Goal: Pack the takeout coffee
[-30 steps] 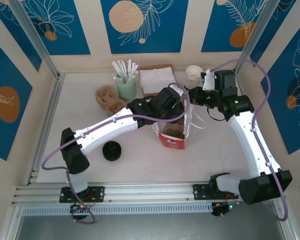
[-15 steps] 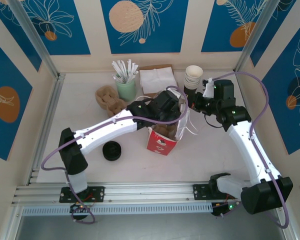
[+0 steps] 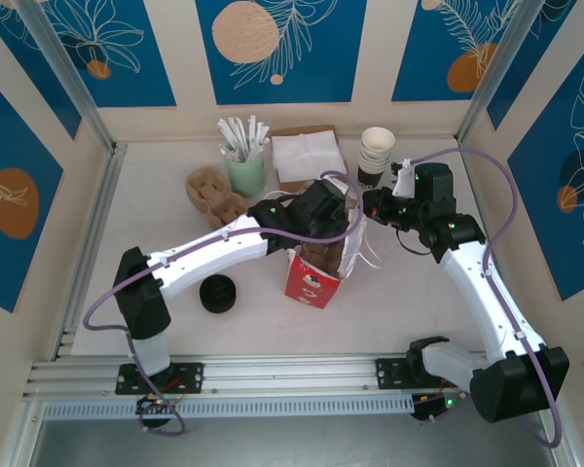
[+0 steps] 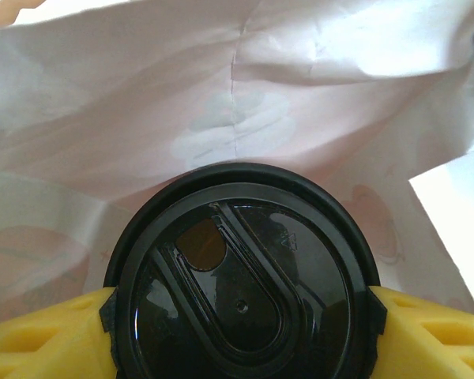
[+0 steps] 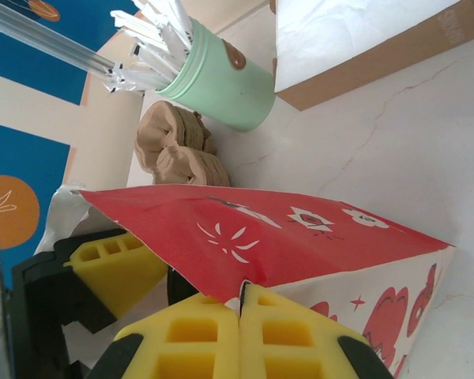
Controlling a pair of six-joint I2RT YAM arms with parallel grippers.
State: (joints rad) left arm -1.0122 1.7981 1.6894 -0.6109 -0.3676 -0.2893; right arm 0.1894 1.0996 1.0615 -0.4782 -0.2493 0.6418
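Observation:
The takeout coffee (image 4: 241, 276) shows its round black lid in the left wrist view, clamped on both sides by my left gripper (image 4: 241, 328). The bag's white inner paper lies behind it. From above, my left gripper (image 3: 323, 209) reaches into the mouth of the red-and-white bag (image 3: 314, 272), which stands on the table. My right gripper (image 5: 241, 304) is shut on the rim of the bag (image 5: 300, 229), pinching the paper edge. In the top view, the right gripper (image 3: 373, 204) sits at the bag's right upper edge.
A green cup of wrapped straws (image 3: 244, 170), a napkin box (image 3: 304, 156) and a stack of lidless cups (image 3: 376, 156) stand at the back. Brown cardboard carriers (image 3: 212, 193) lie left of the bag. A low stack of black lids (image 3: 217, 293) sits near the left arm.
The bag has shifted a little to the left. My right gripper moved down with the rim. The left gripper stayed in the bag's mouth.

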